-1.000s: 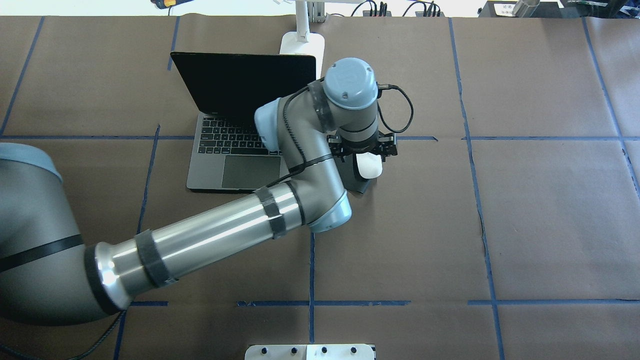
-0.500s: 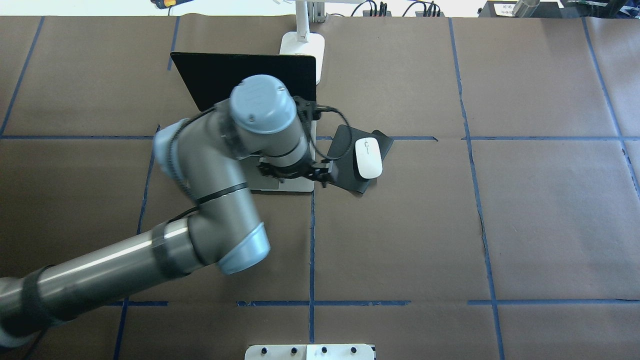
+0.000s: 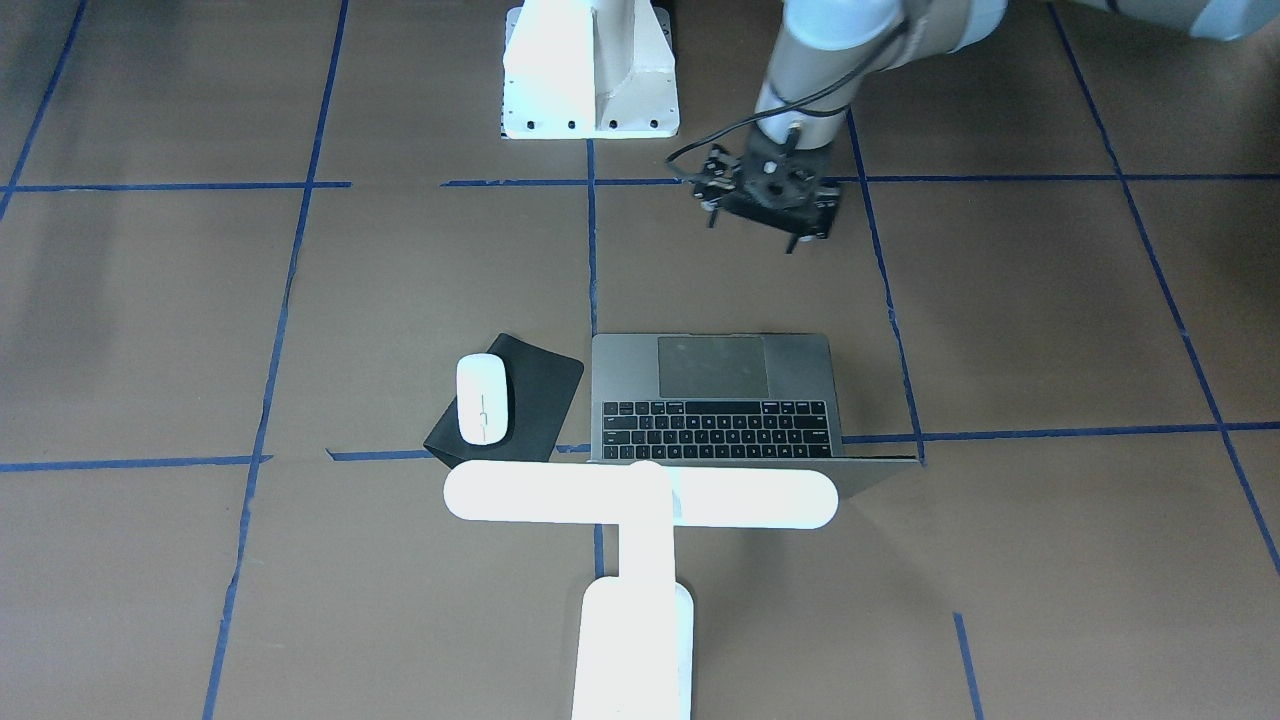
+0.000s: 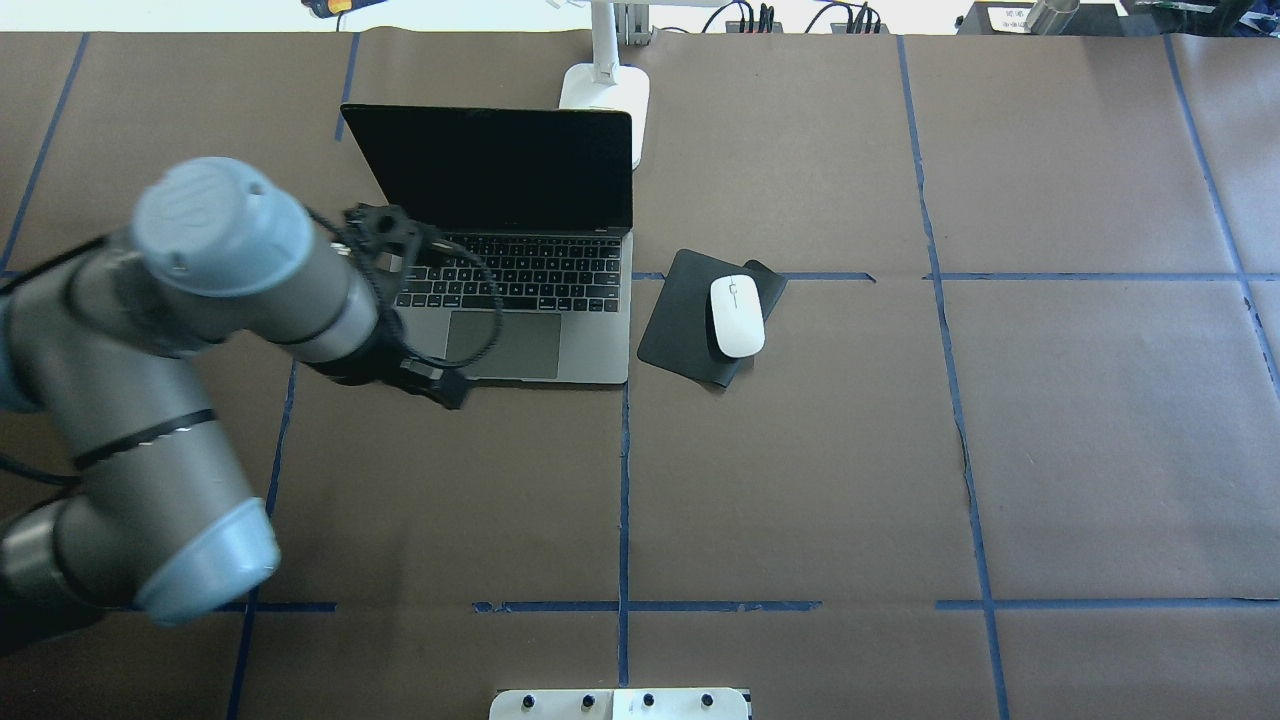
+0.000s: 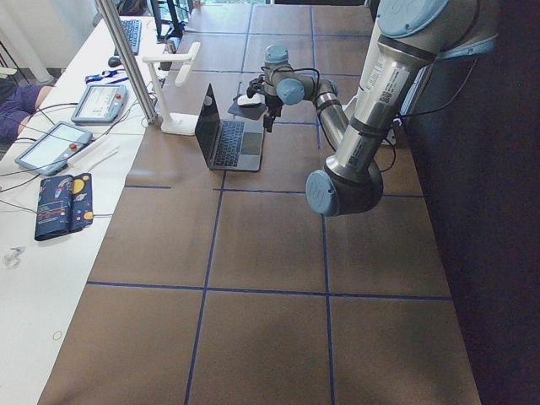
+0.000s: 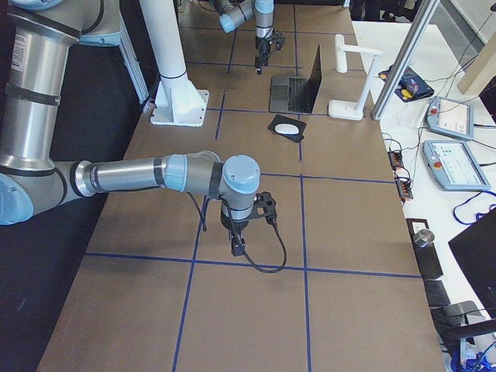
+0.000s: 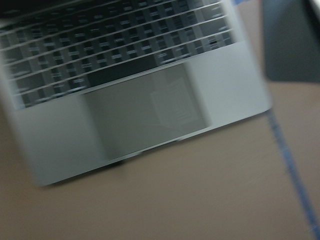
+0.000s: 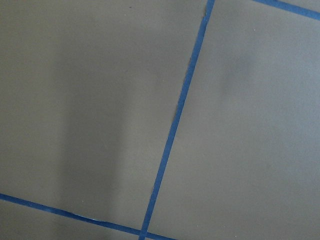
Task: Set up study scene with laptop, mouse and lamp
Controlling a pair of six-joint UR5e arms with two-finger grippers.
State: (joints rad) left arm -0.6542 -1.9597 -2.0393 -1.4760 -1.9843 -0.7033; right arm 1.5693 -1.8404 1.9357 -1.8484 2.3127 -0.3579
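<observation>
Beside the laptop's point(image 4: 520, 272) front edge, I am hovering the left pincer point(image 4: 440, 385): wide open, nothing visibly held. Right pincer point(image 6: 238, 246): cannot tell. I am advising a high, laptop-clearing retreat.

Silver-grey tubular arm point(image 4: 140, 390) — pale-blue joint caps point(image 4: 215, 225).

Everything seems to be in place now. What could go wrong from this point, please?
1. The left gripper hangs near the front edge of the laptop; a careless swing might push the laptop.
2. The lamp stands just behind the open lid, so a pushed laptop could knock it.
3. The mouse lies at the outer edge of the mouse pad and might slide off if bumped.
</observation>
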